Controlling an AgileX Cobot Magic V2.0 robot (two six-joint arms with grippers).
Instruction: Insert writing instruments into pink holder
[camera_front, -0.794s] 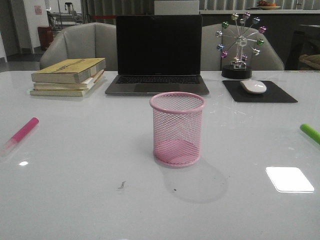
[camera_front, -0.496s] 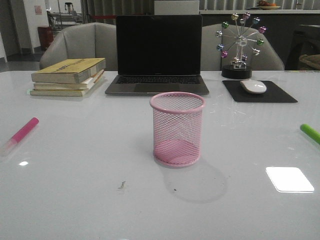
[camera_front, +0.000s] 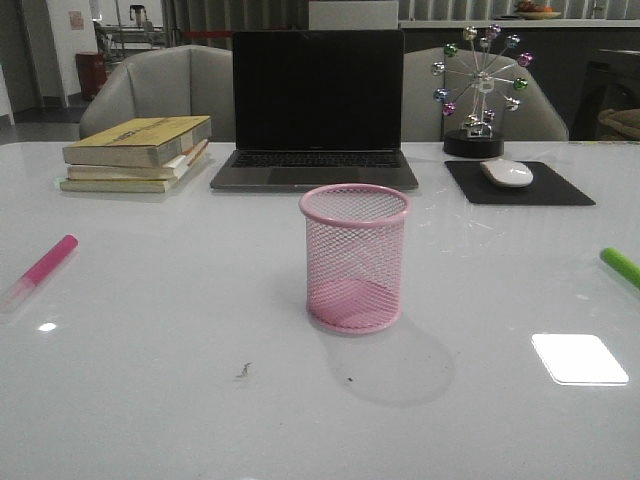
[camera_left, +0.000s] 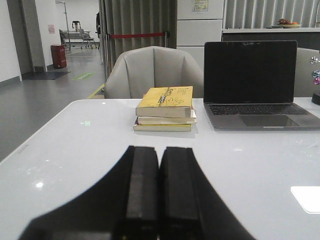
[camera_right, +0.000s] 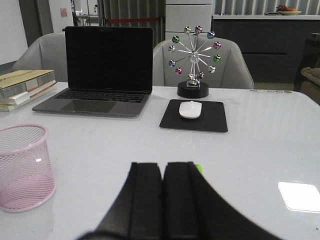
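Note:
The pink holder (camera_front: 355, 258), a wire-mesh cup, stands upright and empty at the table's middle; it also shows in the right wrist view (camera_right: 22, 166). A magenta marker (camera_front: 42, 268) lies flat near the table's left edge. A lime green marker (camera_front: 620, 266) lies at the right edge, partly cut off by the frame. In the right wrist view only the green marker's tip (camera_right: 199, 169) peeks past my right gripper (camera_right: 163, 166), which is shut and empty. My left gripper (camera_left: 159, 150) is shut with nothing in it. Neither gripper appears in the front view.
An open laptop (camera_front: 316, 110) sits behind the cup. A stack of books (camera_front: 137, 153) lies at the back left. At the back right are a white mouse (camera_front: 507, 172) on a black pad (camera_front: 520, 184) and a ferris-wheel ornament (camera_front: 480, 90).

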